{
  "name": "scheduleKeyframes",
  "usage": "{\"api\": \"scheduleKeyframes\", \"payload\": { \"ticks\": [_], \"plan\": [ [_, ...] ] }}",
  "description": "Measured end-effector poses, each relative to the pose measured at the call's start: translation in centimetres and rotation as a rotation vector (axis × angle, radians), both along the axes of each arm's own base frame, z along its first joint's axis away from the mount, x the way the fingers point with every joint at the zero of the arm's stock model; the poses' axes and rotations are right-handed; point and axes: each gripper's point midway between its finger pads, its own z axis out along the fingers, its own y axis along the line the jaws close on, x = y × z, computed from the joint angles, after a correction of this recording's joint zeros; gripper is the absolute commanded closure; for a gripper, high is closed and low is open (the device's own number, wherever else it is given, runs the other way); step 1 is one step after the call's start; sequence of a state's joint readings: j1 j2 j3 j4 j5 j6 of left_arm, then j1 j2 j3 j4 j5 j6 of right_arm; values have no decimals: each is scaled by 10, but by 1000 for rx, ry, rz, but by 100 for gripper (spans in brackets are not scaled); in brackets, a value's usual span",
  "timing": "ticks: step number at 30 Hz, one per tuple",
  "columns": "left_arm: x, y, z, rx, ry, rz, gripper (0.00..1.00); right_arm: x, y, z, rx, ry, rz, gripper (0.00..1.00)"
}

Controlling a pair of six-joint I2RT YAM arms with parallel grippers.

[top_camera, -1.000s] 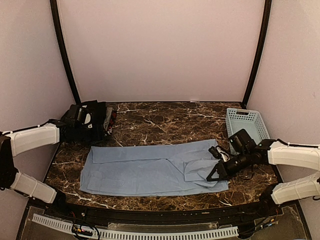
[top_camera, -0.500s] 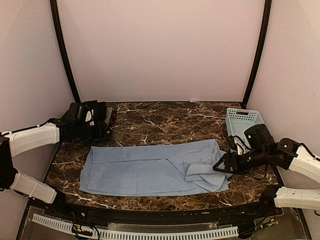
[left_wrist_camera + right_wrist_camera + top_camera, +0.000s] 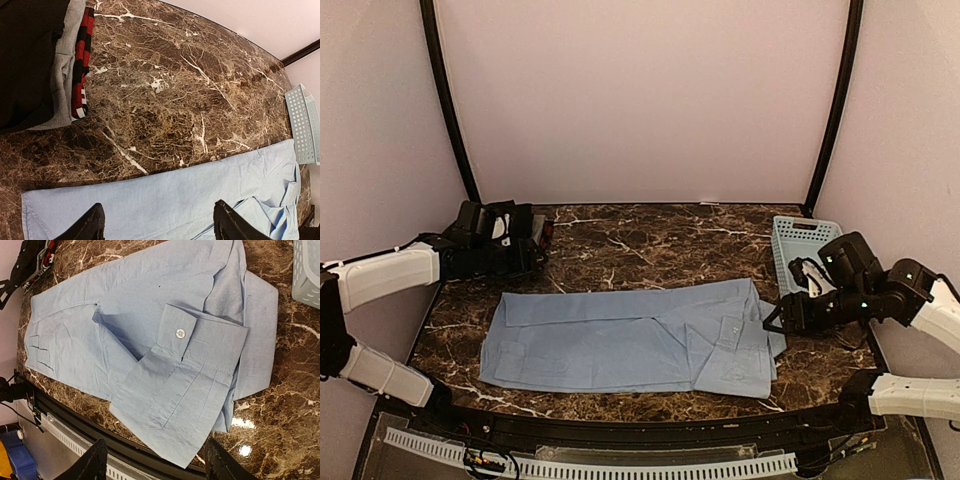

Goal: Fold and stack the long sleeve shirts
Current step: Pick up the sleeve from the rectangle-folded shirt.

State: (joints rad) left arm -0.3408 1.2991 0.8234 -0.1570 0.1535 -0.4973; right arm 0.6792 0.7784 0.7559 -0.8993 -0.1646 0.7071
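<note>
Since its cuff (image 3: 205, 347) lies folded in at the right end, the light blue shirt (image 3: 620, 340) looks part-folded, flat on the near half of the table (image 3: 650, 235), long axis left to right, collar seemingly rightward. Both sets of jaws stand wide and empty, the right gripper (image 3: 157, 462) beside that end, the left gripper (image 3: 157, 225) by a dark pile (image 3: 30, 60) at back left.

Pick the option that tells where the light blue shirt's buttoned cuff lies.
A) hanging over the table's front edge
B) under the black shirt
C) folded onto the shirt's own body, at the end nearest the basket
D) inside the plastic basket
C: the right wrist view shows the cuff, white button up, lying flat on the light blue shirt at the end beside the basket.
</note>
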Motion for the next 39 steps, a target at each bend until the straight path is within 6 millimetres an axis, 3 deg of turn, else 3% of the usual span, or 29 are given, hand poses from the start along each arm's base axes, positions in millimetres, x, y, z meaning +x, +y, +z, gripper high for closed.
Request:
{"api": "scheduleKeyframes", "payload": {
  "ticks": [6, 12, 22, 29, 39],
  "plan": [
    [-1, -4, -8, 6, 22, -13, 26, 10, 5, -5, -26, -9, 14, 33],
    [-1, -6, -10, 11, 24, -21, 26, 39, 15, -44, -146, 26, 48, 30],
    [-5, -14, -9, 7, 25, -47, 26, 81, 0, -87, -237, 59, 32, 36],
    [-4, -19, -15, 4, 41, -61, 25, 88, -7, -107, -258, 80, 21, 42],
    [-6, -24, -21, -2, 61, -81, 25, 91, -14, -110, -292, 71, -7, 46]
  ]
}}
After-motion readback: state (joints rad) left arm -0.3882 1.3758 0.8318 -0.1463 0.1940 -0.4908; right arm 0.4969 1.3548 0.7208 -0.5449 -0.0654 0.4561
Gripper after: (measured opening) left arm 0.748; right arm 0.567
